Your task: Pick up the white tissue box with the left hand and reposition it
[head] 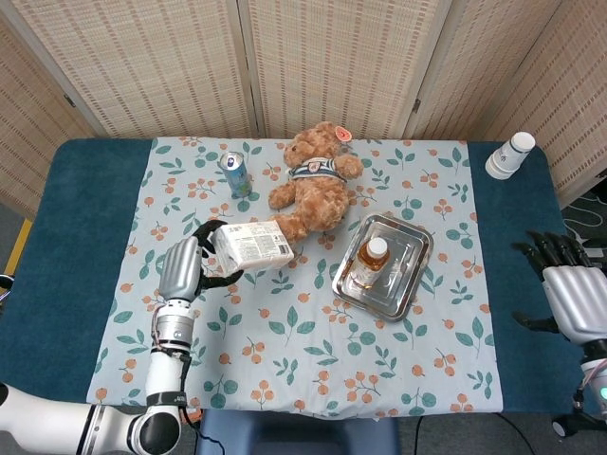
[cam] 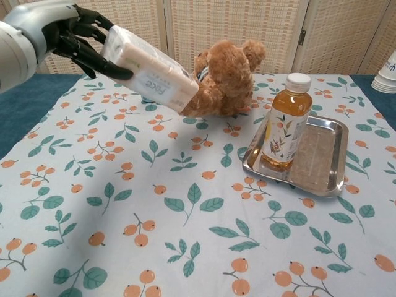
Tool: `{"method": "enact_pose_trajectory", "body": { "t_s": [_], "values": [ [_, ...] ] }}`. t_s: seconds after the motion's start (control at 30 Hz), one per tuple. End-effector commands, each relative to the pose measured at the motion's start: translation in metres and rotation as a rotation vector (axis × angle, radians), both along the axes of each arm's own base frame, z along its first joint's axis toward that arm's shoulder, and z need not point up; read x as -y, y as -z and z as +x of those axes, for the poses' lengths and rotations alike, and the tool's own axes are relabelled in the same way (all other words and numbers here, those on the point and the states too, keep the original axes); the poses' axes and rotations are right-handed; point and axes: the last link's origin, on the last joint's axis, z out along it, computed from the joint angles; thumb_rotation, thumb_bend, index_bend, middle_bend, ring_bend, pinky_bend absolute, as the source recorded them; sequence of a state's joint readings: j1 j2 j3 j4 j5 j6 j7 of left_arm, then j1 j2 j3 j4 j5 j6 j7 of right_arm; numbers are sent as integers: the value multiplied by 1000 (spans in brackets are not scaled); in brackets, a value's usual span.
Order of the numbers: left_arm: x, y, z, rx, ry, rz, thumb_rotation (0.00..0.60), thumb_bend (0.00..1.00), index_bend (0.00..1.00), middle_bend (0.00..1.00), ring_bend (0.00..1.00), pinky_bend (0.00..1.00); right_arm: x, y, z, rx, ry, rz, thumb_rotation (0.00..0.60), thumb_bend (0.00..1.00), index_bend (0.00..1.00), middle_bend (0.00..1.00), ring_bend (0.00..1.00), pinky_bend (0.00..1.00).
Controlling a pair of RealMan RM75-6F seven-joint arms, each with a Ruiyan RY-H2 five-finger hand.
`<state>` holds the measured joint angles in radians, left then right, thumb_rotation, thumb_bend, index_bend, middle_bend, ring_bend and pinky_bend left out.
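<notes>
My left hand (head: 190,266) (cam: 74,38) grips the white tissue box (head: 252,245) (cam: 150,69) by one end and holds it well above the table. The box is tipped over, its free end pointing right and slightly down toward the teddy bear (head: 310,181) (cam: 224,77). In the chest view the box covers the blue can. My right hand (head: 569,289) hangs past the table's right edge with fingers spread and nothing in it; only the head view shows it.
A blue drink can (head: 236,173) stands at the back left. A steel tray (head: 405,276) (cam: 320,158) at centre right carries a tea bottle (head: 372,262) (cam: 284,122). White paper cups (head: 511,154) (cam: 387,72) stand on the blue cloth at the far right corner.
</notes>
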<state>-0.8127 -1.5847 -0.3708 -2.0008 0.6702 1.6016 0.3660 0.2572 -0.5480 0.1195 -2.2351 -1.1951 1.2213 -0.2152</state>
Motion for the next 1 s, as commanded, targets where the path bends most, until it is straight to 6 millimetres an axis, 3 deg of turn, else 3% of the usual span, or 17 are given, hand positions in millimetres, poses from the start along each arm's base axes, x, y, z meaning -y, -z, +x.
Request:
{"method": "enact_pose_trajectory", "body": {
  "t_s": [0.03, 0.27, 0.6, 1.0],
  "values": [
    [5, 9, -36, 213, 38, 32, 600, 186, 415, 577, 435, 426, 0, 1, 0, -2, 0, 1, 600, 118, 172, 48, 0, 0],
    [16, 35, -77, 367, 46, 92, 600, 152, 361, 526, 390, 395, 0, 3, -1, -9, 2, 5, 600, 118, 172, 48, 0, 0],
    [30, 72, -120, 386, 10, 93, 600, 142, 338, 508, 370, 380, 1, 7, -3, -19, 9, 16, 600, 117, 172, 48, 0, 0],
    [36, 98, -140, 340, 10, 52, 600, 140, 338, 508, 370, 379, 3, 11, -7, -29, 23, 19, 600, 118, 172, 48, 0, 0]
  ]
}}
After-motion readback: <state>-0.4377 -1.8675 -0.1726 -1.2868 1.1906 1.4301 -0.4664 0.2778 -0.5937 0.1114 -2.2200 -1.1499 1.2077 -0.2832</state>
